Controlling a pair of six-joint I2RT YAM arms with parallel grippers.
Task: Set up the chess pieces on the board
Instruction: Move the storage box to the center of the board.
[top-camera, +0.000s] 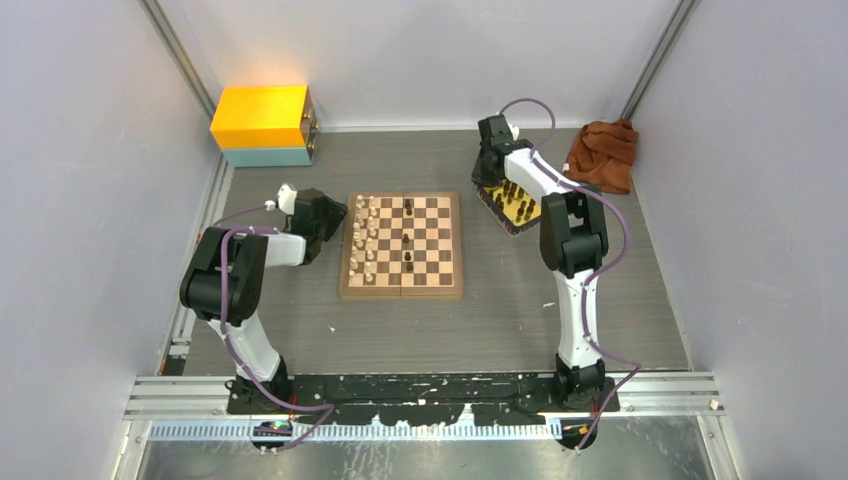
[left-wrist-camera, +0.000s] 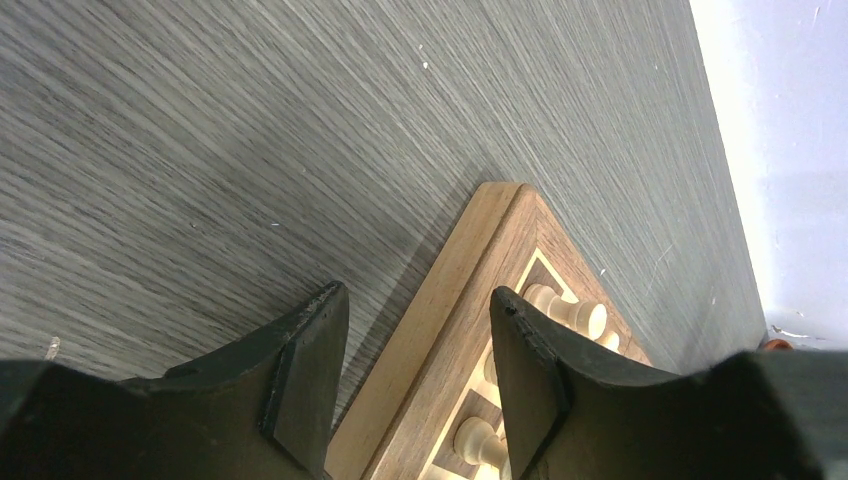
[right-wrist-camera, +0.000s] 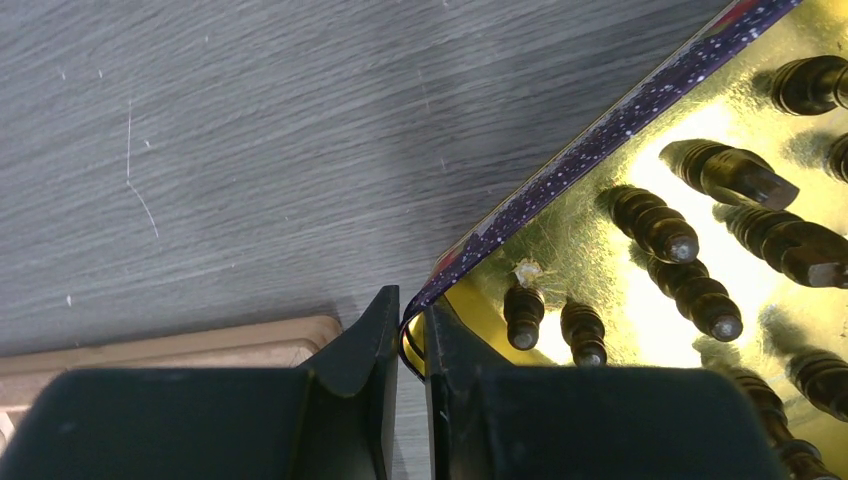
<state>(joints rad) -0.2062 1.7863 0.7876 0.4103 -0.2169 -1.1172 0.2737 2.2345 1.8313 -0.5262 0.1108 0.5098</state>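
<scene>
The board (top-camera: 402, 291) lies mid-table. Pale cream chess pieces (top-camera: 365, 240) fill its two left columns, and a few dark ones (top-camera: 408, 240) stand along the middle. My left gripper (top-camera: 335, 215) hovers at the board's left edge. In the left wrist view it (left-wrist-camera: 418, 300) is open and empty, straddling the tan border (left-wrist-camera: 470, 270), with cream pieces (left-wrist-camera: 575, 312) beyond the right finger. My right gripper (right-wrist-camera: 411, 305) is shut on the speckled purple rim (right-wrist-camera: 600, 150) of a gold tray (top-camera: 512, 229). Several dark pieces (right-wrist-camera: 655, 225) lie in that tray.
A yellow and teal box (top-camera: 263, 125) sits at the back left. A brown cloth (top-camera: 603, 152) lies bunched at the back right, just right of the tray. A corner of the board (right-wrist-camera: 200, 345) shows left of the right gripper's fingers.
</scene>
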